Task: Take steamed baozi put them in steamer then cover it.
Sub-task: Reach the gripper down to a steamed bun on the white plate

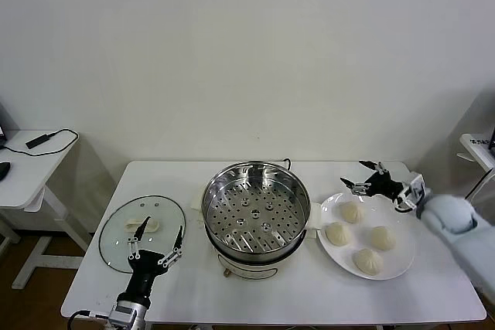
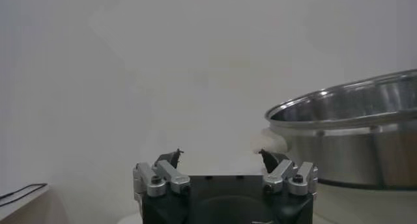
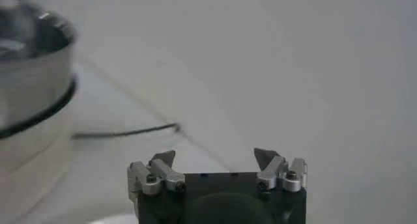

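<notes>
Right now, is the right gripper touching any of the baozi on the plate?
Apart. The head view shows the right gripper, open, beyond the plate's far rim, with bare plate showing between its fingertips and the nearest baozi.

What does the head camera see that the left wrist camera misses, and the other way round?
Only the head view shows the four baozi on the white plate, the glass lid, the steamer's perforated tray and the open right end effector above the plate's far edge. Only the left wrist view shows the steamer's outer wall side-on. Both show the steamer and the open left end effector.
</notes>
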Motion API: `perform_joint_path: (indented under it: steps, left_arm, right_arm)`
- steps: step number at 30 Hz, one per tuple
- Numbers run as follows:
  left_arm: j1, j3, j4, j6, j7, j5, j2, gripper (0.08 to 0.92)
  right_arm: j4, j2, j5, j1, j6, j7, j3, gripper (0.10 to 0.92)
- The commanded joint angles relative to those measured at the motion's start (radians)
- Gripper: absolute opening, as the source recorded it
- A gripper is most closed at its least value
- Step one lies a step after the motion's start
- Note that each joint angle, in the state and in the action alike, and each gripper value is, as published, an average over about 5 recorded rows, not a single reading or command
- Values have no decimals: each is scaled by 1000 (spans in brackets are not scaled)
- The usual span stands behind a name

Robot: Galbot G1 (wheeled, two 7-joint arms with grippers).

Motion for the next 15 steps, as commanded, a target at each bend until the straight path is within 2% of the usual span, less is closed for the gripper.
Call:
perform_joint_path:
  steps: [1, 9, 15]
  left_arm:
    - [-6, 1, 4, 11, -5, -1, -5, 823]
    - [-3, -5, 2, 16, -10, -2, -9, 823]
    - [1, -12, 0, 20, -15, -2, -13, 823]
  right_arm:
    - [-217, 9, -282, 422, 74, -548, -391, 823]
    - [-312, 121, -498, 446, 104, -560, -425, 823]
    - [-397, 199, -547, 429, 137, -512, -427, 823]
